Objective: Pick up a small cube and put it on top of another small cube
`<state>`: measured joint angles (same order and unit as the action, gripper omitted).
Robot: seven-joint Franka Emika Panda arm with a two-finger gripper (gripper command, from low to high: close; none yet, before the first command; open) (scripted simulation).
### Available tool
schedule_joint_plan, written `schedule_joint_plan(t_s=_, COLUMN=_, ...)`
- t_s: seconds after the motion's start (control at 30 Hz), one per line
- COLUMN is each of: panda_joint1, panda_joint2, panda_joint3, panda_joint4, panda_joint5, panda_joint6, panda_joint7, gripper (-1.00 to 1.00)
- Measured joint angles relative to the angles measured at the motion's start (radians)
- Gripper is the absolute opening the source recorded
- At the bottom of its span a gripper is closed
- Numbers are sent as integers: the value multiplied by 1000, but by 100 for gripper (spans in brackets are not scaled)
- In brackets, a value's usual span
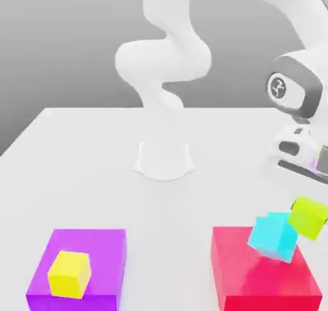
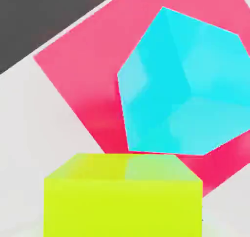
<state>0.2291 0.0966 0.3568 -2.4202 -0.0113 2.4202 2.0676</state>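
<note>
Item, one gripper (image 1: 310,207), at the exterior view's right edge: closed down to the width of a small lime cube (image 1: 309,219), with firm hold of same. Item, said small lime cube, plain matte faces: hangs in the air in the grip, tilted in the exterior view, above and toward the exterior view's right side of a flat red block (image 1: 262,271). Item, one cyan cube (image 1: 274,236), faceted and tilted: appears over the red block in both views, just beside the lime cube and partly overlapped by it in the exterior view; contact between the two, cannot tell; exact seating on the red block, likewise cannot tell. Item, one flat purple block (image 1: 109,258), at the exterior view's left, well apart from the red. Item, one yellow cube (image 1: 69,274), small, upright: rests on top of the purple block, toward the near side. Item, one white arm (image 1: 163,63), jointed: rises from a base (image 1: 164,159) at the middle of a pale tabletop (image 1: 96,169), with upper links out of frame, and reaches down along the exterior view's right side. Backdrop, plain grey.
</note>
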Motion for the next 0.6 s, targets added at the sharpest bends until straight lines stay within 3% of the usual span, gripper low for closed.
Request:
schedule_joint_plan(t_s=0.3, panda_joint1=86, panda_joint2=-162, panda_joint3=51, panda_joint4=-274, panda_joint5=69, panda_joint6=209, panda_joint7=257, gripper=-100)
schedule_joint_plan(t_s=0.47, panda_joint1=99, panda_joint2=-2, panda_joint3=6, panda_joint4=-288, panda_joint5=-90, panda_joint6=377, panda_joint7=391, gripper=-100)
schedule_joint_plan(t_s=0.5, panda_joint1=108, panda_joint2=24, panda_joint3=-9, panda_joint4=-287, panda_joint5=-121, panda_joint6=400, panda_joint7=413, gripper=100)
schedule_joint_plan(t_s=0.6, panda_joint1=108, panda_joint2=24, panda_joint3=-9, panda_joint4=-287, panda_joint5=-121, panda_joint6=400, panda_joint7=413, gripper=100)
